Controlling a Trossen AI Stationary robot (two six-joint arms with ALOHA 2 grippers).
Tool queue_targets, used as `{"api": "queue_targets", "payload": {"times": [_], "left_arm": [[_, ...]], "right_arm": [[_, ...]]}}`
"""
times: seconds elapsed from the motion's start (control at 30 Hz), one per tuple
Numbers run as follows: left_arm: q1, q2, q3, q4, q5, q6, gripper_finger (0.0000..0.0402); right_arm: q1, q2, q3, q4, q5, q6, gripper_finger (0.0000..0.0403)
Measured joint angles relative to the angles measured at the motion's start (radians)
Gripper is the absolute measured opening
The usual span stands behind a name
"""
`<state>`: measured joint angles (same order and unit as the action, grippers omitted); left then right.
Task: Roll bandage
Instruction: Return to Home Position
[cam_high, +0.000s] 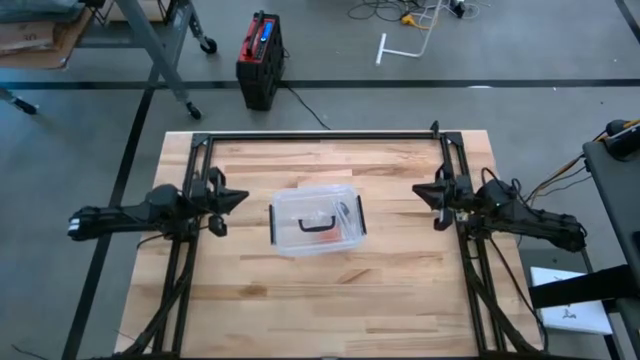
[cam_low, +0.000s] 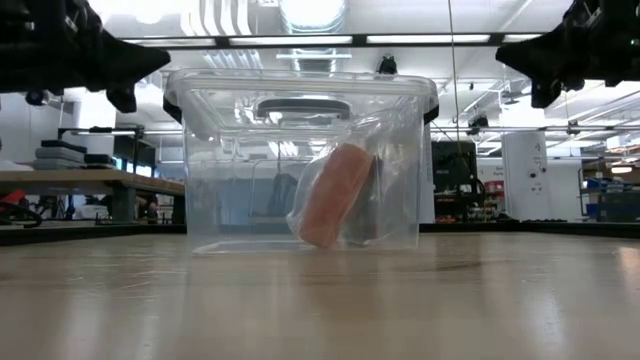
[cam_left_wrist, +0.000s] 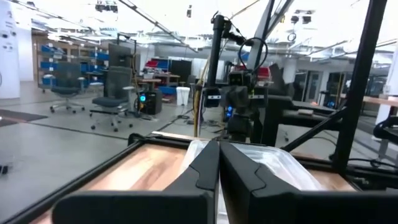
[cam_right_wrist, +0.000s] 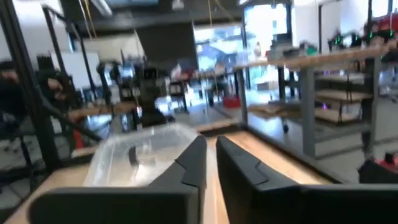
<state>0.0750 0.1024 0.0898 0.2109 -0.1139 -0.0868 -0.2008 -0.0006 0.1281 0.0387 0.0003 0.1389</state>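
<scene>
A clear plastic box with a snapped-on lid and a black handle stands in the middle of the wooden table. Inside it, the tan rolled bandage sits in a clear bag and leans against the box's wall. My left gripper hovers at the table's left side, shut and empty, pointing level toward the box. My right gripper hovers at the right side, pointing level at the box. Its fingers are together but for a thin slit, with nothing between them. Both stay well clear of the box.
A black metal frame runs along the table's far, left and right sides, and both arms stand on it. Bare wood lies in front of the box toward the near edge. A red and black case stands on the floor beyond the far edge.
</scene>
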Motion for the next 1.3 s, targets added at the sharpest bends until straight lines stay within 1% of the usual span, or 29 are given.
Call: {"api": "queue_targets", "payload": {"times": [0.07, 0.13, 0.23, 0.33, 0.4, 0.6, 0.73, 0.87, 0.97, 1.07, 1.13, 1.2, 1.3], "left_arm": [[0.000, -0.034, -0.013, -0.016, 0.000, -0.001, 0.0002], [0.000, -0.062, -0.017, -0.050, 0.000, -0.011, 0.0001], [0.000, -0.103, -0.021, -0.117, 0.000, -0.054, 0.0001], [0.000, -0.102, -0.023, -0.095, 0.006, -0.105, 0.0001], [-0.001, -0.098, -0.023, -0.045, 0.045, -0.113, 0.0001], [-0.002, -0.102, -0.074, -0.039, 0.058, -0.115, 0.0000], [-0.003, -0.099, -0.079, -0.136, 0.073, -0.157, 0.0000], [-0.003, -0.102, -0.079, -0.142, 0.081, -0.158, 0.0000], [-0.003, -0.099, -0.080, -0.147, 0.081, -0.172, 0.0000], [-0.003, -0.087, -0.077, -0.155, 0.079, -0.242, 0.0000], [-0.003, -0.075, -0.075, -0.160, 0.075, -0.244, 0.0000], [-0.003, -0.064, -0.073, -0.159, 0.074, -0.243, 0.0000], [-0.003, -0.049, -0.073, -0.161, 0.073, -0.231, 0.0000]], "right_arm": [[0.001, 0.001, -0.015, 0.048, -0.001, 0.004, 0.0018], [0.011, 0.002, -0.034, 0.053, -0.008, 0.024, 0.0006], [0.042, 0.002, -0.089, 0.075, -0.008, 0.045, 0.0003], [0.075, 0.005, -0.113, 0.129, 0.005, 0.038, 0.0001], [0.099, 0.022, -0.114, 0.134, 0.011, 0.024, 0.0001], [0.160, 0.036, -0.115, 0.015, 0.043, 0.000, 0.0002], [0.159, 0.033, -0.115, 0.022, 0.060, -0.042, 0.0002], [0.159, 0.036, -0.115, -0.004, 0.074, -0.105, 0.0001], [0.158, 0.035, -0.115, -0.003, 0.076, -0.107, 0.0001], [0.157, 0.034, -0.116, 0.001, 0.004, -0.088, 0.0001], [0.158, 0.034, -0.116, 0.003, -0.025, -0.087, 0.0001], [0.157, 0.035, -0.116, 0.004, -0.020, -0.087, 0.0000], [0.157, 0.034, -0.116, 0.003, 0.030, -0.087, 0.0000]]}}
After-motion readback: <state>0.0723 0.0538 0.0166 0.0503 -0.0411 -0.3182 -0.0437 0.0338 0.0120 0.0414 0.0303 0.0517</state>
